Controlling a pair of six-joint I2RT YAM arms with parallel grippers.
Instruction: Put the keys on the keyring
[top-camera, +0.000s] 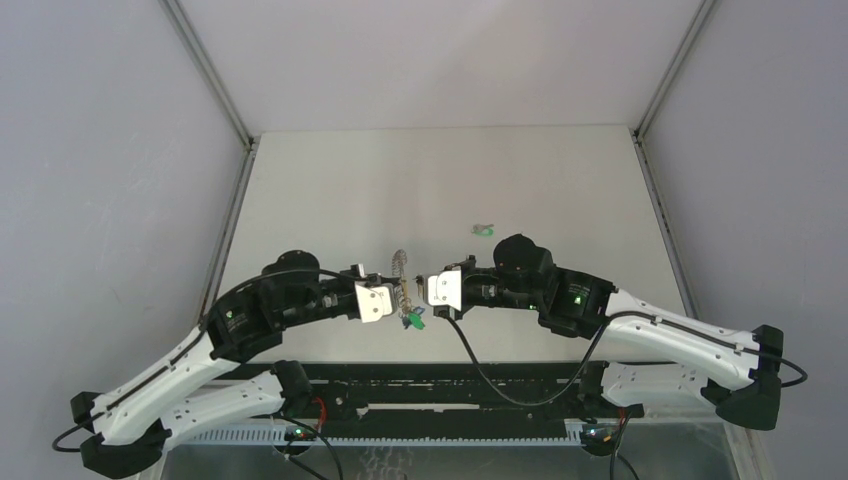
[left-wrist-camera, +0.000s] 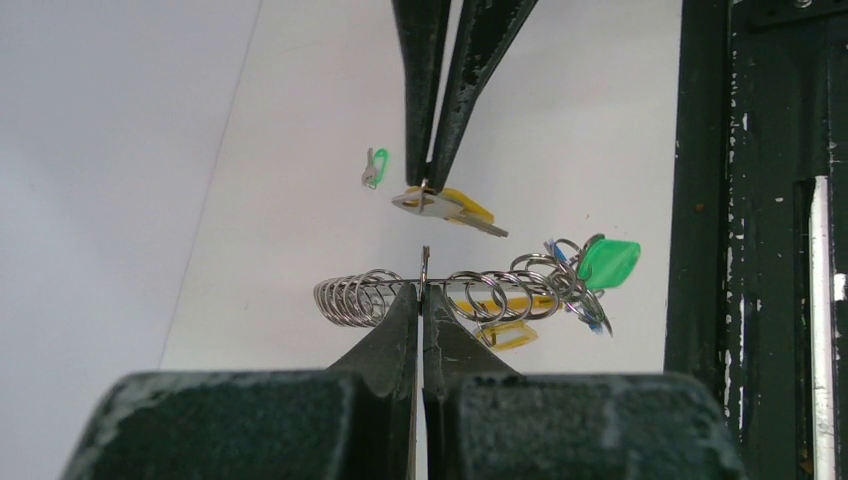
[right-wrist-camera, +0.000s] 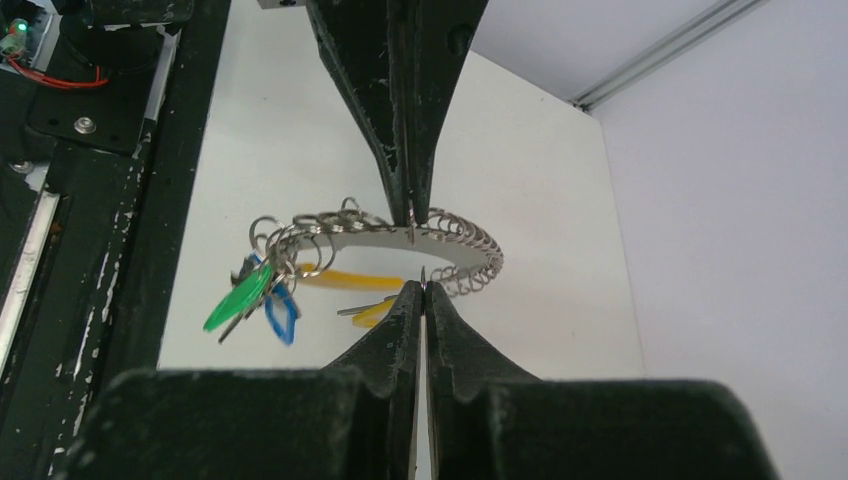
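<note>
Nearest the bases, a green-headed key (right-wrist-camera: 238, 300) & a blue-headed key (right-wrist-camera: 282, 315) are seen hung on the keyring (left-wrist-camera: 350, 297), bunched w/ small silver rings at its near end. Just beyond, the keyring is held over the table (top-camera: 330, 190) by the L gripper (left-wrist-camera: 424, 288), fingers pressed together on its wire. Opposite, nearly tip to tip, a yellow-headed key (left-wrist-camera: 455, 205) is pinched by the R gripper (right-wrist-camera: 424, 292), close to the ring but apart from it. Farther off, to the right, a loose green key (top-camera: 484, 229) is seen flat on the table.
</note>
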